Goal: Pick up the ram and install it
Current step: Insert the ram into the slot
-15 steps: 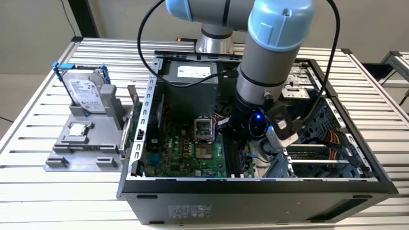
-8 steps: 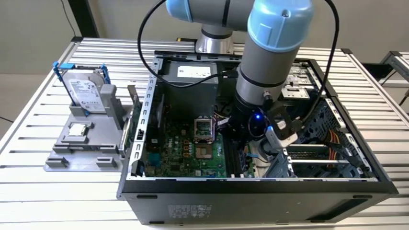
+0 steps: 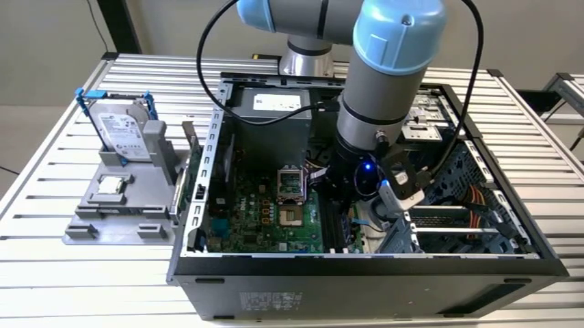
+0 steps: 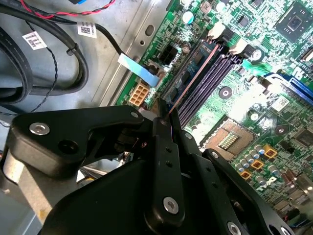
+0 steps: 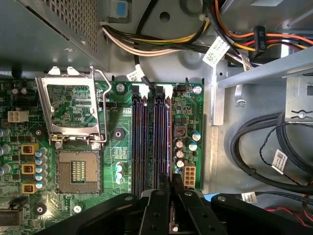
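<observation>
Gripping the ram [image 4: 193, 76]: end effector [image 4: 164, 122].

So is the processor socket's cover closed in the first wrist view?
No, the socket cover stands flipped open above the bare processor socket, its lever raised.

Open computer case [image 3: 365, 263] on your table [image 3: 82, 287], hard drive [image 3: 123, 130] standing at the exterior view's left, arm [image 3: 383, 82] reaching down inside, gripper [image 5: 171, 188] over the memory slots [image 5: 151, 142].
</observation>
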Robot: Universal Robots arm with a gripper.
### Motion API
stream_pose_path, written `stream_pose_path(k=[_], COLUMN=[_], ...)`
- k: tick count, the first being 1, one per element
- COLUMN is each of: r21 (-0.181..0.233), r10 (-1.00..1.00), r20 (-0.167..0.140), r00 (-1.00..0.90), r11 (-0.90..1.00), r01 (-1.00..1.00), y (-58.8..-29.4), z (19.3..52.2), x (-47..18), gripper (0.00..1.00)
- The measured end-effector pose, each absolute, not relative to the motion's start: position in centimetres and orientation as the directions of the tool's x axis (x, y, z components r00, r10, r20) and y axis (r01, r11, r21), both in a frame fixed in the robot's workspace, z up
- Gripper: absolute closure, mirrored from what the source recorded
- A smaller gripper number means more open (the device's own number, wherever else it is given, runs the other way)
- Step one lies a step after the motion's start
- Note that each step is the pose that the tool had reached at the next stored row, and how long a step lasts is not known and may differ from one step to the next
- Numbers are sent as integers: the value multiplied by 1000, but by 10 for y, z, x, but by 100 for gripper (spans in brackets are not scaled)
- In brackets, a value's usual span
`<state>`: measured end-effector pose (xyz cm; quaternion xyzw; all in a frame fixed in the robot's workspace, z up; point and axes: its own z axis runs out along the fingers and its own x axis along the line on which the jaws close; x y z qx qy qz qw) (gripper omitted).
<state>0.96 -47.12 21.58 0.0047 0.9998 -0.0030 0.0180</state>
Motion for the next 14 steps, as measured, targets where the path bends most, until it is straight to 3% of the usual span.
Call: stream_pose_path(k=[14], r21=[-6], r10=[13], r20=[-36], r00=[-999], r11=[1000], r01=[13], y=[-471], z=[216], x=[8], gripper=[100])
